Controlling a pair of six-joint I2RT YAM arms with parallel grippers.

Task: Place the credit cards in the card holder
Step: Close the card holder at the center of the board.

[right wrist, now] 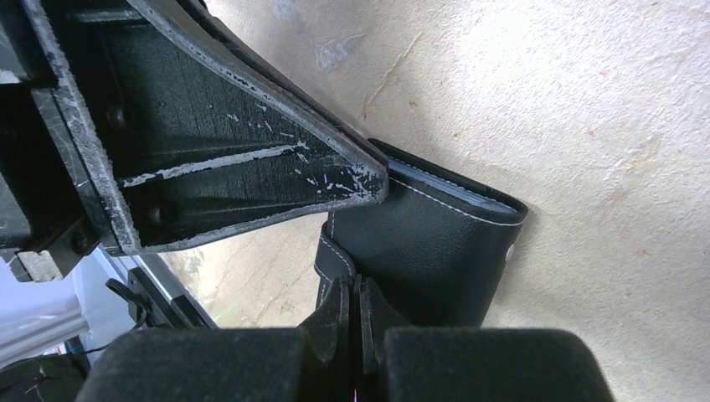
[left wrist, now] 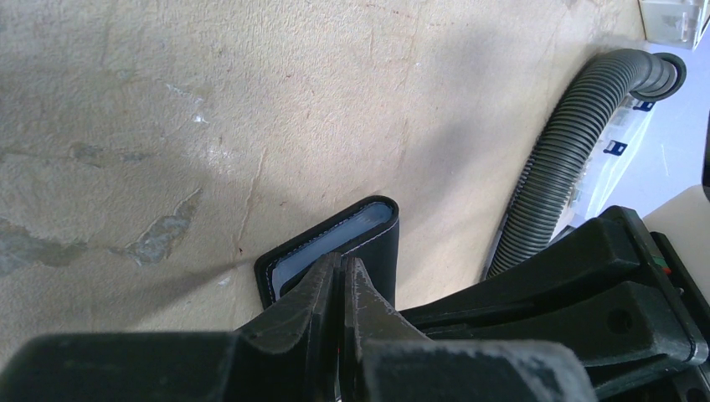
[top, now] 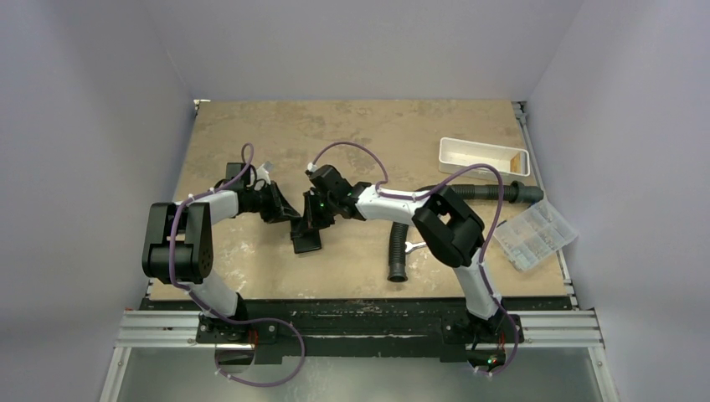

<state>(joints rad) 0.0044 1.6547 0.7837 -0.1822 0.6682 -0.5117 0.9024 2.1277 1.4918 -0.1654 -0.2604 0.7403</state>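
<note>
The black card holder (top: 306, 238) is held partly open between my two grippers. In the left wrist view the holder (left wrist: 381, 251) shows a greyish-blue card (left wrist: 335, 240) tucked between its layers. My left gripper (left wrist: 342, 266) is shut, its tips pinching the holder's upper flap. In the right wrist view the holder (right wrist: 427, 247) shows its light stud at the right edge, and my right gripper (right wrist: 356, 286) is shut on its near flap. The left gripper (top: 280, 206) and right gripper (top: 315, 211) meet over the holder. No yellowish-tan card shows near the holder.
A grey corrugated hose (top: 398, 251) runs from centre to the right. A silver wrench (top: 414, 246) lies beside it. A white tray (top: 469, 149) holding a tan piece stands at back right. A clear compartment box (top: 536, 234) sits at the right edge.
</note>
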